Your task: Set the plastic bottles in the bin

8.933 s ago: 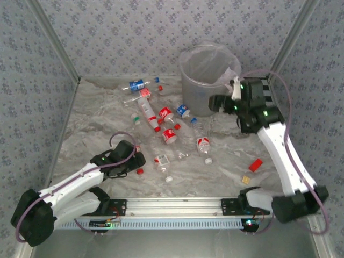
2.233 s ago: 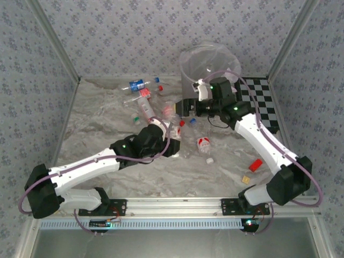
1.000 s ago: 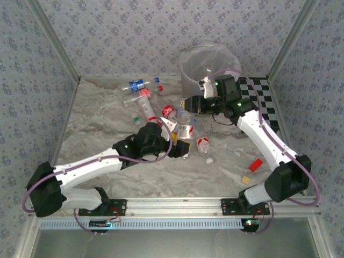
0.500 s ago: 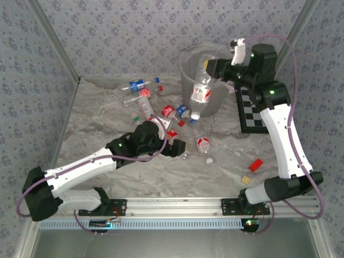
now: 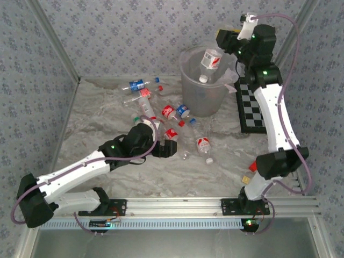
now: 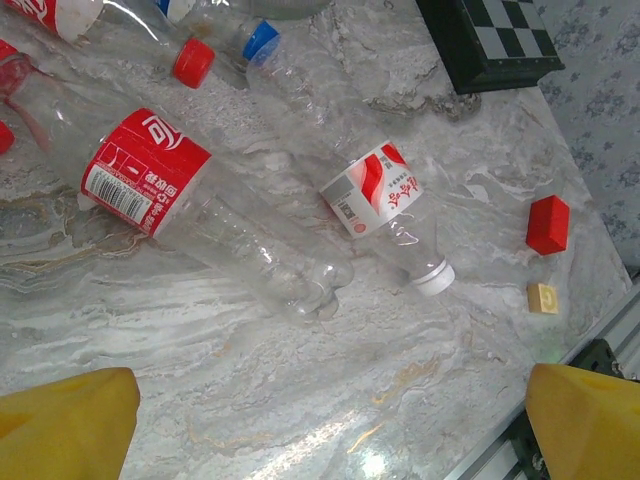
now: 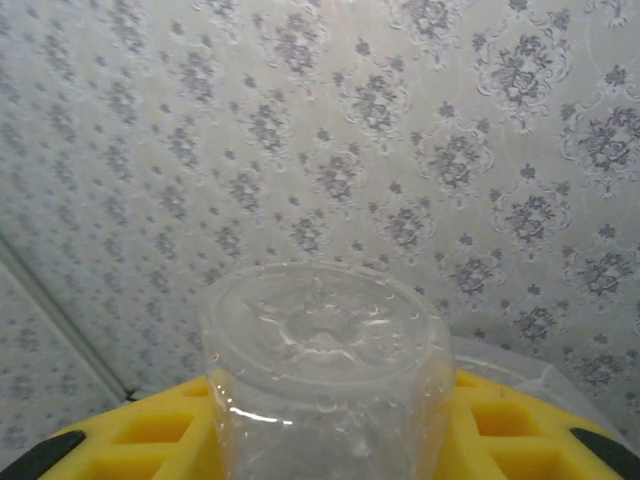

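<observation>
Clear red-labelled plastic bottle [image 5: 210, 59] hanging cap-down over translucent grey round bin [image 5: 201, 99], right pincer [image 7: 325, 430] clamping base; off-centre release risking rim bounce-out.

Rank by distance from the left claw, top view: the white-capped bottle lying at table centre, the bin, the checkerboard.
1. The white-capped bottle, just right of the left claw.
2. The bin, farther back.
3. The checkerboard, far right.

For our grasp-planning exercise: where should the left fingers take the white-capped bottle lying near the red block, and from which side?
Probably from above, fingers straddling the white-capped bottle at its label: it lies on its side, with bare table either side there.
</observation>
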`<state>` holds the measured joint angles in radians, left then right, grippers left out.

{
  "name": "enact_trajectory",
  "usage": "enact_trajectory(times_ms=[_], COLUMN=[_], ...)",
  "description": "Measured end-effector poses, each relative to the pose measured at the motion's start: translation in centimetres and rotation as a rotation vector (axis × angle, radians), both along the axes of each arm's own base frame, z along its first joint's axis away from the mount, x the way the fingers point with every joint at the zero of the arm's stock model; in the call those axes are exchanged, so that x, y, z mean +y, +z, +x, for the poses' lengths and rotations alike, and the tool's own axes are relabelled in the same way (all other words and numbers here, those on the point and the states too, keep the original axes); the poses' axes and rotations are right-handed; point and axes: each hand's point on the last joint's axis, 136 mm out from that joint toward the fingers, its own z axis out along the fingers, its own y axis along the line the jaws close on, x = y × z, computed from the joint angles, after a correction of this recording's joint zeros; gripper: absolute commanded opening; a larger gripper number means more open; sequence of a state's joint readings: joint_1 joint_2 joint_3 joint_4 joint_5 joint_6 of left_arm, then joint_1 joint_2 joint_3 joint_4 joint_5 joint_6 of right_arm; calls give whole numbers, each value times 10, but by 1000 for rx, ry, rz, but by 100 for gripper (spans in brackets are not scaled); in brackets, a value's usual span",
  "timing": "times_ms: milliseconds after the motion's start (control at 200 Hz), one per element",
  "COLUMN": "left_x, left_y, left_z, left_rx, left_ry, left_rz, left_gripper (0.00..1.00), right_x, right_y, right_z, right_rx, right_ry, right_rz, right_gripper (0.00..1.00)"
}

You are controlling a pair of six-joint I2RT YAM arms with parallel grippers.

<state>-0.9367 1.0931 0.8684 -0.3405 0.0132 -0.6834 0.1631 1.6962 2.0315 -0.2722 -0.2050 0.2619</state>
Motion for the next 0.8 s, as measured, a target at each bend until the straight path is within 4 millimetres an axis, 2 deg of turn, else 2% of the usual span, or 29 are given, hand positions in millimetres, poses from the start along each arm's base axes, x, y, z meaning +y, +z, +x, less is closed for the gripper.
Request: enact_trajectory(times_ms=[150, 255, 350, 435, 565, 630, 710, 800], left_x=[3, 4, 7, 9, 11, 12, 13, 13], left_y=[-3, -7, -7, -8, -11, -13, -16, -24], left_z=[-2, -3, -4, -6, -8, -8, -6, -1], left_rx=[17, 31, 33, 33, 40, 42, 47, 64], left_ry=[14, 23, 29, 31, 35, 39, 45, 55], left_rz=[-8, -7, -11, -16, -13, -9, -4, 17], left_gripper=[97, 97, 97, 97, 97, 97, 97, 97], right_x=[5, 18, 31, 40, 47, 49, 51, 51], right_y=[-9, -31, -71, -119, -197, -230, -259, -281], right_z=[43, 71, 91, 107, 119, 121, 124, 126], right_rx=[3, 46, 131, 235, 414, 490, 548, 584], right_ry=[-23, -10, 13, 41, 79, 95, 107, 110], right_rz=[-44, -91, -128, -161, -204, -222, -236, -245], right_gripper=[32, 32, 32, 32, 32, 31, 31, 31])
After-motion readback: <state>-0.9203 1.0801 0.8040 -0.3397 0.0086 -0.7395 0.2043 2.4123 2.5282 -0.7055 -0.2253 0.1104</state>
